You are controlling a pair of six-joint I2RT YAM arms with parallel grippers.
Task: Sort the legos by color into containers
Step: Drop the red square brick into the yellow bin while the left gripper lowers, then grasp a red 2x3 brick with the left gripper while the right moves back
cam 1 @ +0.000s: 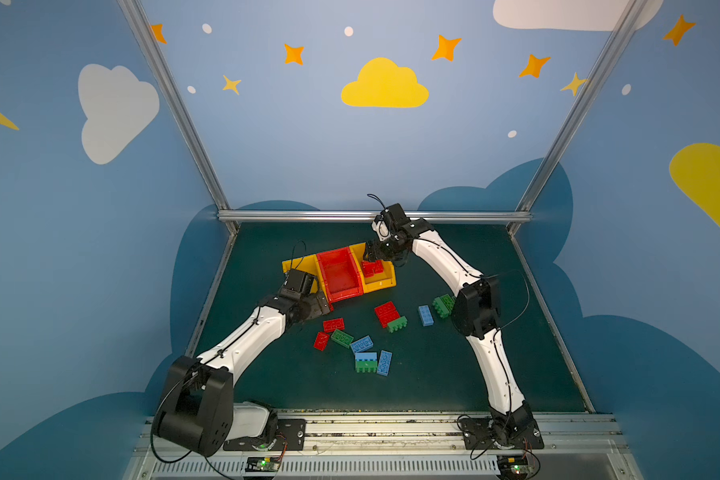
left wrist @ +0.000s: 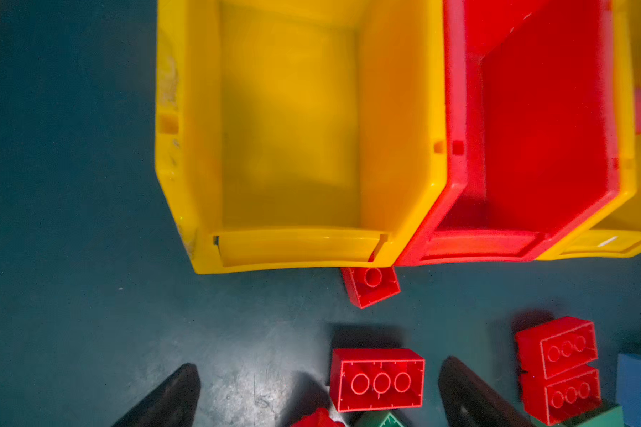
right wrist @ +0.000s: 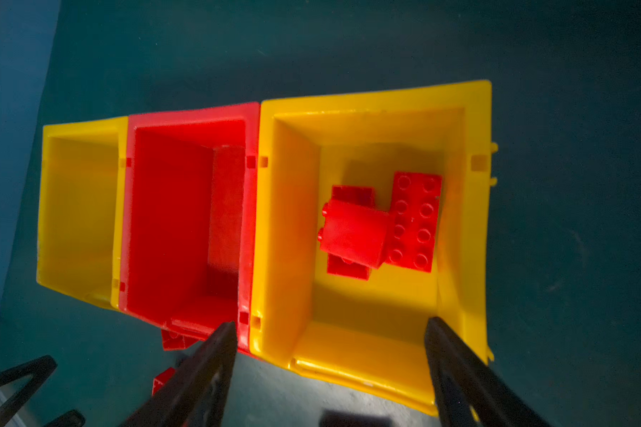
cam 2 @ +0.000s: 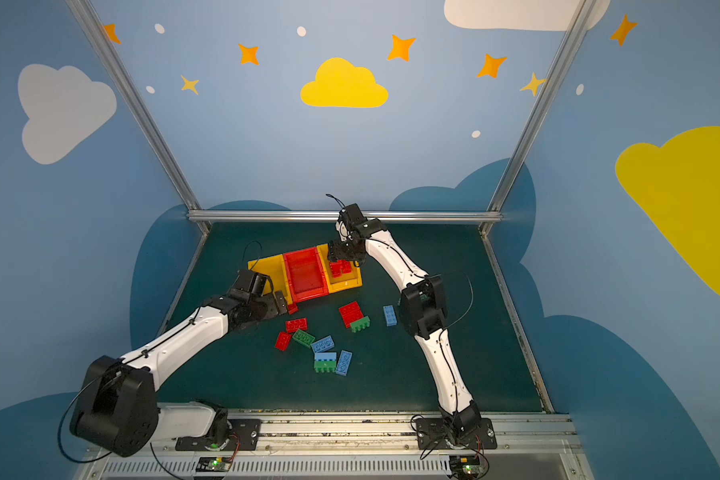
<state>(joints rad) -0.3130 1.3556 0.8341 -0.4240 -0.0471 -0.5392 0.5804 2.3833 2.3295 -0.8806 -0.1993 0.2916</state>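
Red bricks [right wrist: 378,229] lie in the yellow bin [right wrist: 285,222] beneath your right tool [right wrist: 330,323], its jaws spread and empty — rise straight up before swinging away. Left tool [left wrist: 319,364], wide, hangs over another red brick [left wrist: 378,380] on the surface [left wrist: 71,295].

The left arm [cam 1: 267,328] covers the near end of the left-hand yellow bin [cam 1: 302,264]. The right arm [cam 1: 474,309] half hides a green brick [cam 1: 443,304].

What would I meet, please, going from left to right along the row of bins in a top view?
empty yellow bin → red bin → second yellow bin, which holds red bricks
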